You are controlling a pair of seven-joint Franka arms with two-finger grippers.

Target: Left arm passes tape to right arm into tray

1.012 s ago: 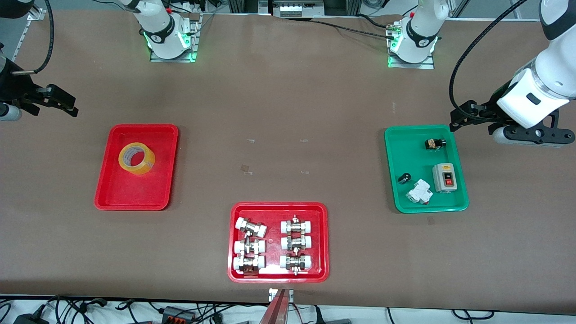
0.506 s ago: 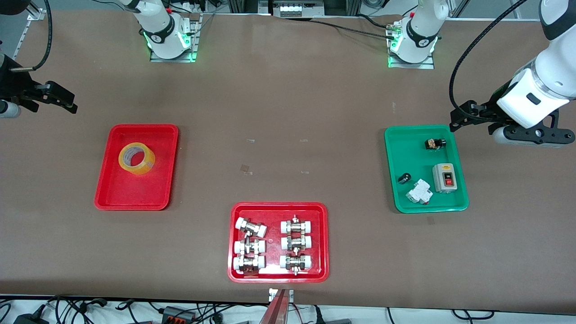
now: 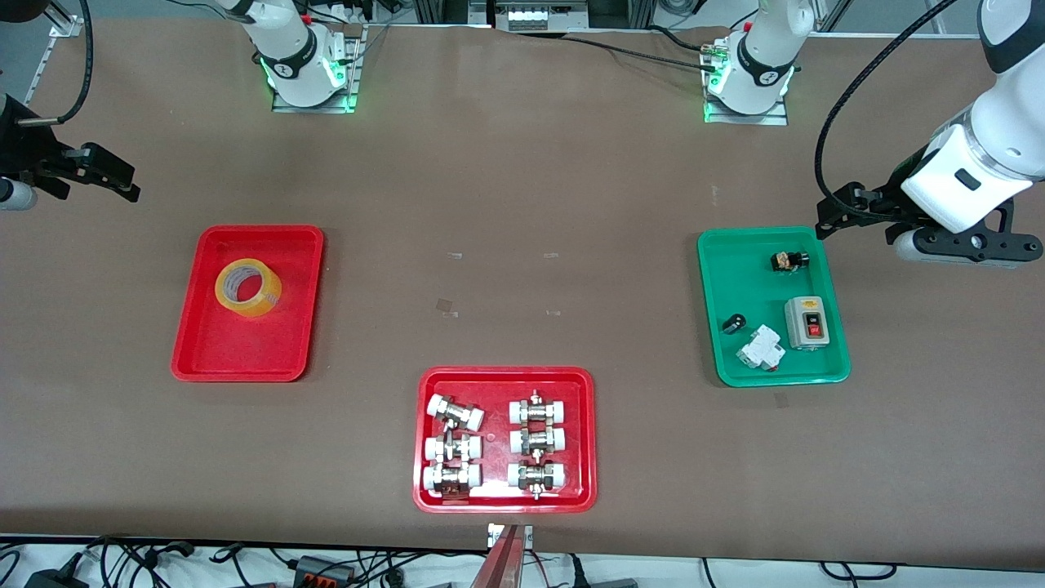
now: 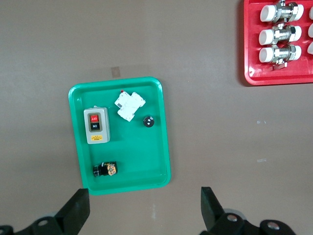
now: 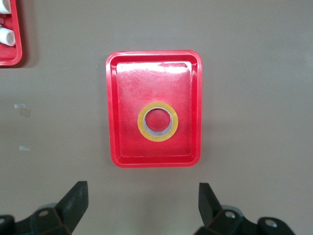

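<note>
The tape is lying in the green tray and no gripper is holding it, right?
Not quite. The tape lies in the plain red tray, not the green tray, as the front view shows. The rest is right: the left gripper and the right gripper are both open and empty.

A green tray (image 3: 833, 371) is holding a grey switch box (image 3: 807, 322); a red tray (image 3: 506, 500) is holding white-capped fittings (image 3: 454, 411).

Brown-covered table (image 3: 522, 188), cables (image 3: 122, 563) below
</note>
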